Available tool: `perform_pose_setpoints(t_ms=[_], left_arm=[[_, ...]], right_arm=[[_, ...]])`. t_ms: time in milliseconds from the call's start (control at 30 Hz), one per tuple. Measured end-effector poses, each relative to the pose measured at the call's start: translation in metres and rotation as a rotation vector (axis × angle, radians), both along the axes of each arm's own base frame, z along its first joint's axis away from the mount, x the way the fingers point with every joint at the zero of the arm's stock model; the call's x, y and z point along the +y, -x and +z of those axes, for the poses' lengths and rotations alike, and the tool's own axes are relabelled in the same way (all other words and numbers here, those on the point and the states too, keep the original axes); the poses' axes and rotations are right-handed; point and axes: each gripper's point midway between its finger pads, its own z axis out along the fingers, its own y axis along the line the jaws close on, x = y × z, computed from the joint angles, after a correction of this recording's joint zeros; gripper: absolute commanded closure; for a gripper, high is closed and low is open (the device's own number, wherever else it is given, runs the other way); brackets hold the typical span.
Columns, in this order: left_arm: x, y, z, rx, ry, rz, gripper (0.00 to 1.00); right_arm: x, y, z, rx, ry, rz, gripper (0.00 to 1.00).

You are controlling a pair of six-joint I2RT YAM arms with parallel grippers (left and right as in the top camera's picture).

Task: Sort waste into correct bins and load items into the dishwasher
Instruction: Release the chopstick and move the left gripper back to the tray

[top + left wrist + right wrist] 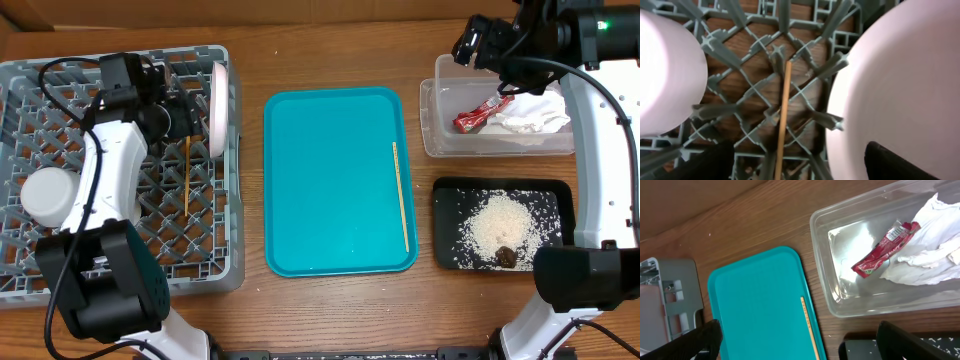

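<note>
Now the left gripper [797,152] hangs spread wide over a wooden chopstick [784,115] lying on the dish rack [837,62]; the right gripper [799,330] is spread too, holding nothing.

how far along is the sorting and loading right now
Done: red wrapper and napkin sit in the clear tub; rice and brown lump lie on the black tray; a plate and one chopstick are in the grey rack. In hand: nothing, left gripper and right gripper are both open. To do: the second chopstick on the teal tray.
</note>
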Motion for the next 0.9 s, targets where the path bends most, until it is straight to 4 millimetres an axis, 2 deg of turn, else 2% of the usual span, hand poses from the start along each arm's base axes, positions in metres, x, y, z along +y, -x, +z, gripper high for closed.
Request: perform_pose_setpoints(t_ms=[67, 133, 167, 200, 300, 367, 400, 433, 500, 567, 633, 700, 867, 900], left_arm=[[-0.006, 0.003, 0.013, -0.009, 0.026, -0.015, 0.17], [-0.017, 0.005, 0.045, -0.067, 0.070, -0.047, 0.12], [-0.027, 0.006, 0.064, -0.103, 0.117, -0.070, 0.00], [-0.037, 0.007, 0.083, -0.147, 0.165, -0.094, 0.00], [-0.083, 0.023, 0.175, -0.356, 0.370, -0.234, 0.00], [-0.119, 0.046, 0.227, -0.453, 0.503, -0.370, 0.00], [-0.144, 0.061, 0.245, -0.465, 0.583, -0.451, 0.00], [-0.163, 0.069, 0.248, -0.440, 0.629, -0.493, 0.00], [-0.209, 0.081, 0.235, -0.329, 0.700, -0.552, 0.00], [-0.261, 0.092, 0.207, -0.190, 0.698, -0.576, 0.00], [-0.310, 0.101, 0.172, -0.074, 0.626, -0.564, 0.00], [-0.345, 0.107, 0.132, 0.009, 0.512, -0.499, 0.00], [-0.377, 0.104, 0.053, 0.068, 0.261, -0.302, 0.00], [-0.382, 0.104, 0.035, 0.074, 0.213, -0.272, 0.03]], right_arm=[[0.000, 0.000, 0.000, 0.000, 0.000, 0.000, 0.00], [0.000, 0.000, 0.000, 0.000, 0.001, 0.000, 0.00], [0.000, 0.000, 0.000, 0.000, 0.001, 0.000, 0.00], [0.000, 0.000, 0.000, 0.000, 0.000, 0.000, 0.00], [0.000, 0.000, 0.000, 0.000, 0.000, 0.000, 0.00], [0.000, 0.000, 0.000, 0.000, 0.001, 0.000, 0.00], [0.000, 0.000, 0.000, 0.000, 0.001, 0.000, 0.00], [0.000, 0.000, 0.000, 0.000, 0.001, 0.000, 0.00], [0.000, 0.000, 0.000, 0.000, 0.000, 0.000, 0.00], [0.000, 0.000, 0.000, -0.001, 0.000, -0.001, 0.00], [0.000, 0.000, 0.000, 0.000, 0.001, 0.000, 0.00], [0.000, 0.000, 0.000, 0.000, 0.000, 0.000, 0.00], [0.000, 0.000, 0.000, -0.001, 0.000, 0.000, 0.00], [0.000, 0.000, 0.000, 0.000, 0.001, 0.000, 0.00]])
